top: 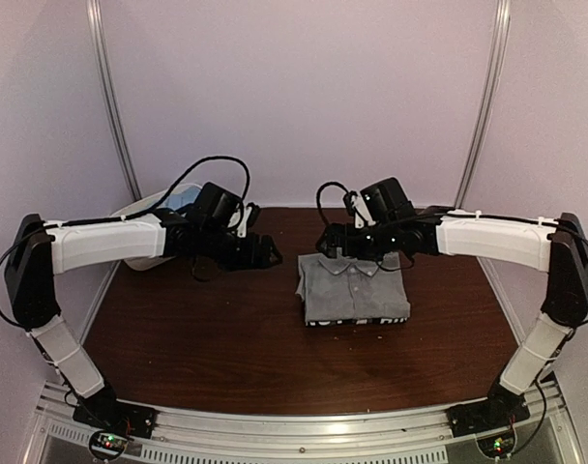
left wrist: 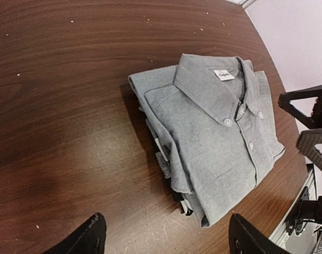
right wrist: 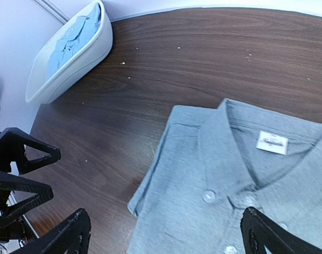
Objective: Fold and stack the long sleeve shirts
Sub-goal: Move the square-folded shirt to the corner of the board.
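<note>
While both arms reach in over the brown table [top: 207, 338], the grey shirt [top: 354, 290] lies folded on it as a neat rectangle, front up and collar at the far end, and we take this shirt as our marker for everything else. Its buttons run down the middle, and a small white label [left wrist: 223, 75] shows inside the collar. Under the grey shirt lies a second folded garment, black with white print. We see only a thin strip of it along the grey shirt's near edge, so the two make one stack. The left gripper [left wrist: 165, 230] hangs off to the left of the grey shirt, clear of the cloth. Its two fingers [left wrist: 92, 235] stand wide apart with nothing between them but bare wood and a corner of the stack below. The right gripper [right wrist: 166, 225] sits over the collar end of the grey shirt. Its fingers [right wrist: 264, 233] are also spread wide and grip nothing, and they are clear of the fabric. Well to the left of the grey shirt and farther back, at the table's far left edge, stands a white tub [right wrist: 89, 55]. The light blue shirt [right wrist: 71, 39] lies loosely inside it. Small pale specks dot the wood between the tub and the grey shirt.
</note>
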Controlling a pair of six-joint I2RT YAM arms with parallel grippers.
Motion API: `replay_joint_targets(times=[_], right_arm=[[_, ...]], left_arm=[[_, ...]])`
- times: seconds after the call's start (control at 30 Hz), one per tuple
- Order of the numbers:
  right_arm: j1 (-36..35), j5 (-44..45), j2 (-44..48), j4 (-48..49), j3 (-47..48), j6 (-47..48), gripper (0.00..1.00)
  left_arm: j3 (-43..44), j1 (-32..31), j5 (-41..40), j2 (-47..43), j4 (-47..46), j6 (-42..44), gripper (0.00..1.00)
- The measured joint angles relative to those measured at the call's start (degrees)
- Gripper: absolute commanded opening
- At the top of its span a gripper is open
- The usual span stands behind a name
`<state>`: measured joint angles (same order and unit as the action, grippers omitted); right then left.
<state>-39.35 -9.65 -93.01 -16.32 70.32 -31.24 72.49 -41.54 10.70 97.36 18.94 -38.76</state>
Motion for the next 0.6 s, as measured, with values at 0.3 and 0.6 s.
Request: replay_joint_targets(times=[0.3,0.6], right_arm=[[-1.9,-3.98,-16.92,1.01,15.65,-0.13,1.0],[-2.91,-8.87,-31.12,2.64,27.28,-2.47,1.0]], left_arm=[[-7.21,3.32,-1.51,-11.1,-0.28,1.51,0.81],[-11.15,6.51,-1.66,-16.28,-0.37,2.51,0.81]])
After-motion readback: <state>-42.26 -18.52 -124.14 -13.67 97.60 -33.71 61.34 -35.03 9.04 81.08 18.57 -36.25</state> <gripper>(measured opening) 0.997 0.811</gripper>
